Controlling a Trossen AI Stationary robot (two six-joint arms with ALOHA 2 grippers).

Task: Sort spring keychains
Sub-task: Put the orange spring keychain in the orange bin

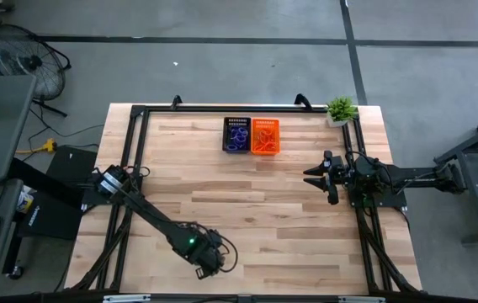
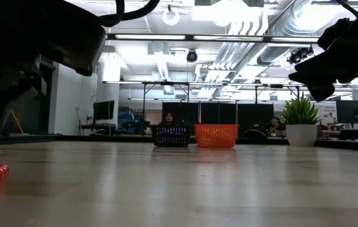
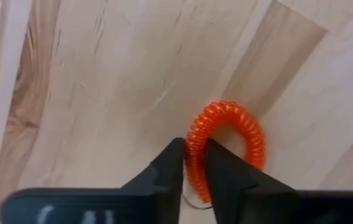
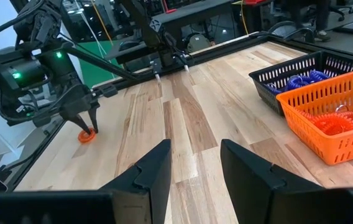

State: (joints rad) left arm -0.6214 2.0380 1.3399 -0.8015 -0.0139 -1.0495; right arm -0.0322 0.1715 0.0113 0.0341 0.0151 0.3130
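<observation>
One orange spring keychain (image 3: 226,146) lies on the bench (image 3: 102,93), clenched between the left pincer's (image 3: 194,163) fingers; the right pincer (image 4: 195,163) hovers released.

The tabletop (image 1: 256,210) lies bare across its middle, open for passage between both arms. At the far edge a black basket (image 1: 237,135) and an orange basket (image 1: 265,136) stand touching, with a potted plant (image 1: 341,109) at the far right corner. A dark frame (image 1: 134,143) rims the sides.

left end effector (image 3: 194,163) lowered, fingers narrowed
</observation>
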